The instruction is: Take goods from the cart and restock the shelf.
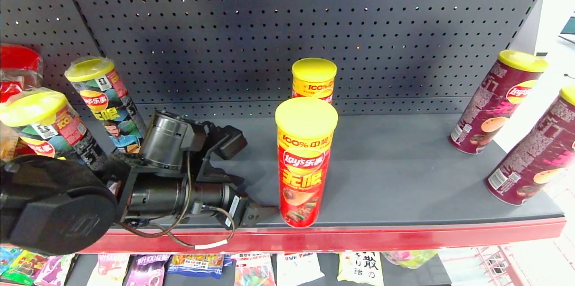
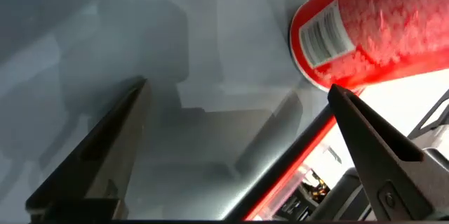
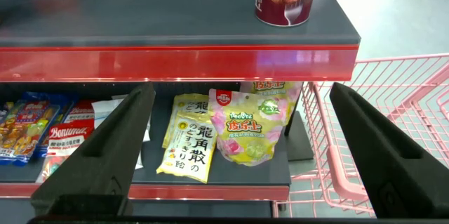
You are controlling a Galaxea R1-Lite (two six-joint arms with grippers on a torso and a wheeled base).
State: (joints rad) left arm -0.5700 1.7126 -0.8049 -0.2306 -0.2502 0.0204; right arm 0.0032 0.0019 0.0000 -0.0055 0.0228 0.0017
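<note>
The left gripper (image 2: 238, 85) gapes wide, holding nothing, the red can (image 1: 304, 165) just beside it. The right gripper (image 3: 242, 87) spreads wide, empty, facing snack bags (image 3: 249, 129).

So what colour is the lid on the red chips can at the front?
The lid is yellow, clearest in the head view.
</note>
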